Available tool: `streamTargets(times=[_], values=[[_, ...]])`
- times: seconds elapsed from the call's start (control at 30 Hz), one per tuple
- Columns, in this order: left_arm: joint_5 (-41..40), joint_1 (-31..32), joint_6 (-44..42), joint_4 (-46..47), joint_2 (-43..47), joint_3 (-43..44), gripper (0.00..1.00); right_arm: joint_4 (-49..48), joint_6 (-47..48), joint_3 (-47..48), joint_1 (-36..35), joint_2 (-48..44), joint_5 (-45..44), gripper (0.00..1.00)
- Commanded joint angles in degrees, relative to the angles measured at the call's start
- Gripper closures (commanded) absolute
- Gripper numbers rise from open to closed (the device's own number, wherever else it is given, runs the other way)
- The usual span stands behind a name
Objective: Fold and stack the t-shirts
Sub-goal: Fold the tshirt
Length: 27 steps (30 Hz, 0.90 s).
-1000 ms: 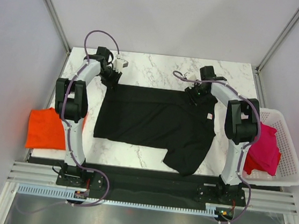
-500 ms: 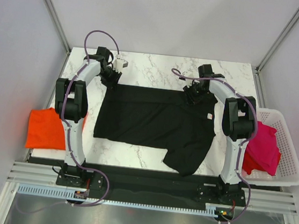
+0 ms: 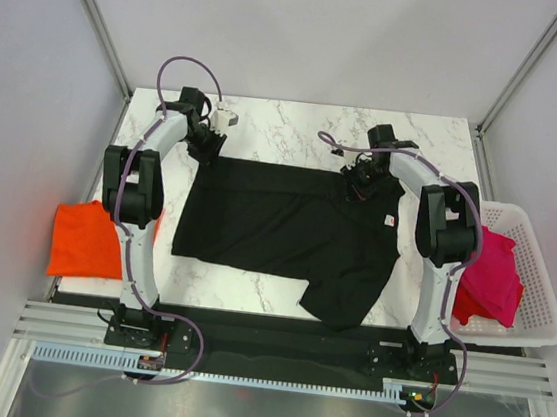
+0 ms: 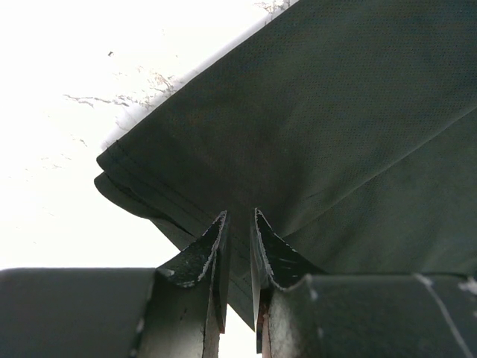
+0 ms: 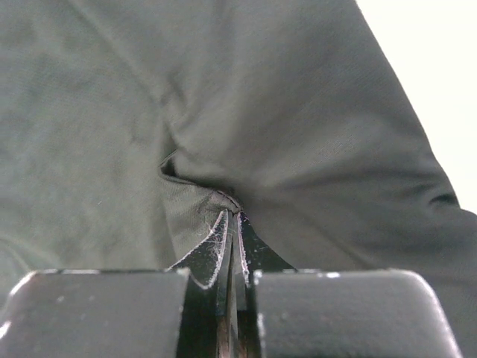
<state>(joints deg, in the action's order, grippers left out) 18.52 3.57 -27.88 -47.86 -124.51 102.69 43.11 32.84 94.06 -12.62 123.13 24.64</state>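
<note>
Magenta-pink t-shirt [image 3: 494, 275] in white basket [image 3: 542, 299], black t-shirt [image 3: 277, 218] partly folded on marble table [image 3: 287, 129]

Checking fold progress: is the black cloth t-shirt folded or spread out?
Partly folded: black cloth t-shirt lies flat across the marble table, far side folded in, near sleeve out.

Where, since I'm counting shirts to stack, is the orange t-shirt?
Top view: the orange t-shirt lies at the marble table's left edge, just left of the left arm, apart from the black t-shirt partly folded mid-table.

The black t-shirt [image 3: 276, 230] carries a white neck label [image 3: 390, 219], the orange t-shirt [image 3: 84, 239] and magenta-pink t-shirt [image 3: 494, 278] are plain, the basket [image 3: 543, 289] white, the table [image 3: 287, 134] white marble veined grey.
</note>
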Motion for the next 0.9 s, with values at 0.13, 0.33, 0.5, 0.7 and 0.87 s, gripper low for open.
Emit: streamTargets(times=[0.13,0.33,0.5,0.7,0.87], values=[[0.8,-0.1,1.5,0.1,1.3,0.4,0.78,0.2,2.0,-5.1,-1.9,-11.8,-1.9,0.97],[1.3,-0.1,1.9,0.6,2.0,0.4,0.78,1.1,-0.4,-12.0,-8.3,-18.4,-2.1,0.96],[1.3,-0.1,1.8,0.7,1.9,1.3,0.78,0.8,-1.8,-17.5,-13.1,-21.3,-2.8,0.76],[1.6,-0.1,1.5,0.7,1.0,2.9,0.78,-0.4,-2.3,-12.2,-7.1,-17.2,-6.0,0.74],[-0.1,-0.1,1.1,-0.1,-1.3,5.1,0.78,-1.5,-2.3,-4.2,0.9,-11.9,-7.7,0.75]])
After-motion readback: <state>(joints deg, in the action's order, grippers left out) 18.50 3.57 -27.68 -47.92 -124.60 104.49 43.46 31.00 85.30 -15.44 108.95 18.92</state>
